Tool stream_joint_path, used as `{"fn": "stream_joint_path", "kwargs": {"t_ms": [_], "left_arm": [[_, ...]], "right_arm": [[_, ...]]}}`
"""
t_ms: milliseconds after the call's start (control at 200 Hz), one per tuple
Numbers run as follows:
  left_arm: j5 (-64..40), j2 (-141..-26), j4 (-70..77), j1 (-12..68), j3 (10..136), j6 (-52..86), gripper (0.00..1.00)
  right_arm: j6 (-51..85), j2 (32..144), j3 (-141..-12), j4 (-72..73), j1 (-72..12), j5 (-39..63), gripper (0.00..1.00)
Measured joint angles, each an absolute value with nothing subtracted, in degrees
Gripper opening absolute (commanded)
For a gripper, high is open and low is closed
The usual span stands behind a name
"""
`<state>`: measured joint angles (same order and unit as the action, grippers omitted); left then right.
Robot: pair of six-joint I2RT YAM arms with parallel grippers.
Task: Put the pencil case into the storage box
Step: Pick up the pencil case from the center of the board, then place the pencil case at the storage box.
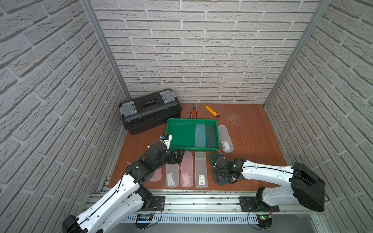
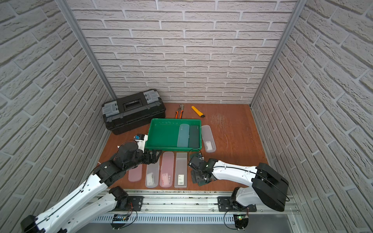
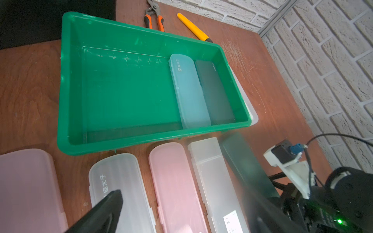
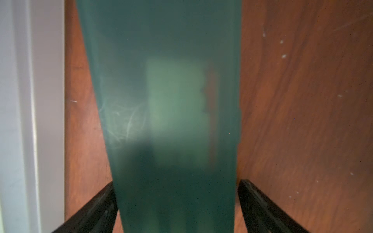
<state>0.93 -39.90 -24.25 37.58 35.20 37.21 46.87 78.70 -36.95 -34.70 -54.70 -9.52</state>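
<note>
The green storage box (image 1: 191, 120) (image 2: 175, 120) (image 3: 141, 139) holds a teal pencil case (image 1: 200, 135) and a dark green one (image 1: 211, 136) at its right side. In front of it lie several cases in a row, among them a clear one (image 3: 117, 181) and a pink one (image 3: 173, 181). At the row's right end a dark green pencil case (image 4: 161, 100) (image 3: 242, 161) rests on the table. My right gripper (image 4: 175, 185) (image 1: 219, 173) straddles it, with one finger at its edge and a sliver of gap at the other. My left gripper (image 3: 181, 211) (image 1: 180, 156) hovers open over the row.
A black toolbox (image 1: 150, 111) stands at the back left. Orange-handled pliers (image 1: 194, 111) and a yellow cutter (image 1: 212, 111) lie behind the box. A clear case (image 1: 226, 138) lies along the box's right side. Brick walls close in three sides.
</note>
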Motion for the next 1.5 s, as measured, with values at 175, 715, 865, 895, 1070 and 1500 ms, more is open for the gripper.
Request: {"fn": "stream_joint_path", "kwargs": {"t_ms": [175,715,865,895,1070,1500], "left_arm": [[1.13,-38.63,-25.21,37.65,34.81,38.15,0.98],[4.05,-42.09,-28.60,38.98,45.67,37.58,0.98],[4.78,-42.89,-28.45,38.98,50.46,33.71,0.98],[5.10,-42.89,-28.38,38.96,51.07,32.56,0.98],[4.97,-48.36,-29.93,37.78,59.55,25.32,0.99],[-16.78,-68.38,-23.59,18.83,65.95,20.62,0.98]], "right_arm": [[48.60,81.23,-38.65,-34.48,-58.85,-13.43,0.86],[51.64,72.14,-37.74,-41.76,-67.05,-17.78,0.56],[51.11,67.72,-38.76,-44.34,-68.64,-18.09,0.53],[50.98,66.98,-38.89,-44.58,-68.77,-18.22,0.52],[50.87,62.98,-40.18,-45.69,-68.82,-18.55,0.51],[50.94,66.87,-56.53,-47.92,-63.53,-22.81,0.48]]}}
